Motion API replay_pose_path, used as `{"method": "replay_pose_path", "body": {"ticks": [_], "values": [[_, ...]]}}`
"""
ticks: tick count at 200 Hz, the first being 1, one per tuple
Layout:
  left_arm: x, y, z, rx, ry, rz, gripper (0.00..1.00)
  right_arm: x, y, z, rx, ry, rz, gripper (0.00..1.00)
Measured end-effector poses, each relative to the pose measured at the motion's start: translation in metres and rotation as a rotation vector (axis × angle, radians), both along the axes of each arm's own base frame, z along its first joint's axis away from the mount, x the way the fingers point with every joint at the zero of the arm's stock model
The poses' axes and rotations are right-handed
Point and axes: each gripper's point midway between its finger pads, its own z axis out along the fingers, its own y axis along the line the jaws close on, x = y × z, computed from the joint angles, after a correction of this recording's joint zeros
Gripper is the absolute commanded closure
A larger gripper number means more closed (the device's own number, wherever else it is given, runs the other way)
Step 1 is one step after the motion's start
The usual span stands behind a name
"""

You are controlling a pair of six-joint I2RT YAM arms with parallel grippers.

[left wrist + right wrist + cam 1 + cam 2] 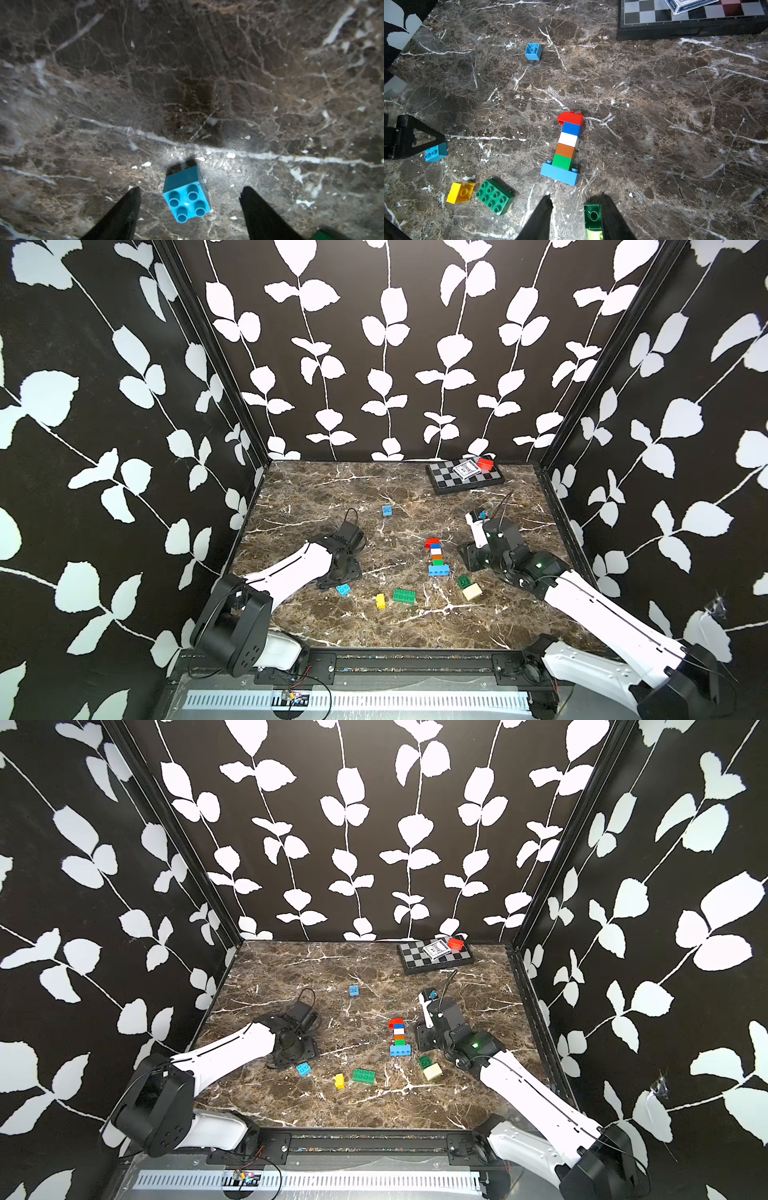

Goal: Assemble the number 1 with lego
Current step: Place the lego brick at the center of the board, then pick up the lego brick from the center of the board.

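On the marble table (pixel 374 497), in both top views, the stack (pixel 437 558) (pixel 399 1036) shaped like a 1 is lying flat near the middle, red at its head, light blue at its foot. Loose bricks are lying around it.

Through the left wrist view, my left gripper (pixel 190 188) is hanging released, jaws standing apart. A blue brick (pixel 186 197) is sitting studs-up between them, touching neither finger.

Through the right wrist view, my right gripper (pixel 576 195) is gripping nothing, jaws standing apart. A green brick (pixel 592 215) is lying between them, just beside one finger and clear of the other. The stack is lying just beyond my fingertips.
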Motion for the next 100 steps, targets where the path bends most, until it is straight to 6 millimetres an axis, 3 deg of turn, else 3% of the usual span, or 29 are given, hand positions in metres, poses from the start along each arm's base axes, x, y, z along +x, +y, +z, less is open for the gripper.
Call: {"method": "replay_pose_path", "body": {"ticks": [28,100], "values": [[-0.002,-0.002,-0.006,-0.031,0.01,0.072,0.34,-0.002,-0.003,-0.003,-0.009,0.018,-0.003,0.6],[-0.012,0.005,-0.018,-0.03,0.047,0.195,0.42,-0.004,-0.003,-0.006,-0.006,0.034,0.009,0.61]]}}
